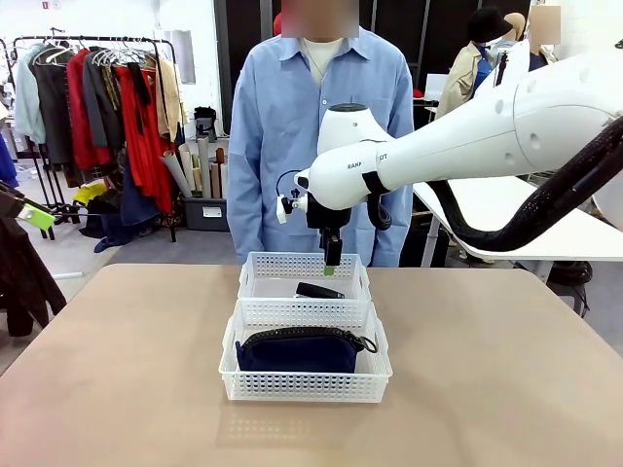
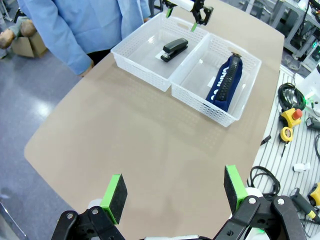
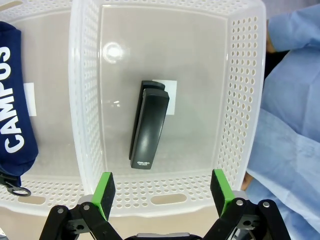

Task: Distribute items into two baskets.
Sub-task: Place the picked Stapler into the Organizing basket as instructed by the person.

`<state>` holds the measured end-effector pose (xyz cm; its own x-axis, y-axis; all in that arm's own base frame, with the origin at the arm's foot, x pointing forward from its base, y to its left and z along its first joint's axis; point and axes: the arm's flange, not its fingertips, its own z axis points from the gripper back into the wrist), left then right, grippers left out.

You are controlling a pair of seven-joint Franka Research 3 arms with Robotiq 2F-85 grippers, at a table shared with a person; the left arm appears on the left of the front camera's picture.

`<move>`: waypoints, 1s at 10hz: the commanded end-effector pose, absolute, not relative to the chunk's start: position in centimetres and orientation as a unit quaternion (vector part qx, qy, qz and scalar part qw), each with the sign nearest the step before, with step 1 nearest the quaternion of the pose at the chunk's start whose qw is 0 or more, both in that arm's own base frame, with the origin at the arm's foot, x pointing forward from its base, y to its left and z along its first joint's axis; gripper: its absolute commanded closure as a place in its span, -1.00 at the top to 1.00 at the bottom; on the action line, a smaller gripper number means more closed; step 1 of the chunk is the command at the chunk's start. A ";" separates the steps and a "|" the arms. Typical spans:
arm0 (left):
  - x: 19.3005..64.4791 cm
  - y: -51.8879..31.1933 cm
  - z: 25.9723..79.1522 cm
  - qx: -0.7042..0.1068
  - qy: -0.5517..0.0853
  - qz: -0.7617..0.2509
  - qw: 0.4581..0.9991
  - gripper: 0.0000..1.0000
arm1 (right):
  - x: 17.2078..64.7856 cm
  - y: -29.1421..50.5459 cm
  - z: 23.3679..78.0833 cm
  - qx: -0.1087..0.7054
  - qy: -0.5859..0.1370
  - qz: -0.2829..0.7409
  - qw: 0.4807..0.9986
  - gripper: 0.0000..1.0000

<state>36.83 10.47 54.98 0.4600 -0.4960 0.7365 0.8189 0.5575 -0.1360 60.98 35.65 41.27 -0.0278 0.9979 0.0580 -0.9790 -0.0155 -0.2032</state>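
**Both items sit in baskets, right arm poised above the stapler**

Across the tan table (image 1: 127, 370), the nearer, wider basket (image 1: 306, 384) at frame centre carries the navy pouch (image 1: 300, 350). Just behind, touching it, the smaller basket (image 1: 255, 277) holds the black stapler (image 3: 149, 131). The right gripper (image 3: 161, 186) hangs directly over that far basket, jaws spread wide and empty, the stapler's long axis running away between its fingers. The left gripper (image 2: 174, 193), also wide open and empty, is held well apart, high up at the far left. By the look of it, distribution is done.
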 end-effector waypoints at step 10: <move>36.8 10.4 55.0 -0.251 -0.337 -0.404 0.812 1.00 | 61.6 32.9 45.7 -0.087 -0.112 0.649 0.748 1.00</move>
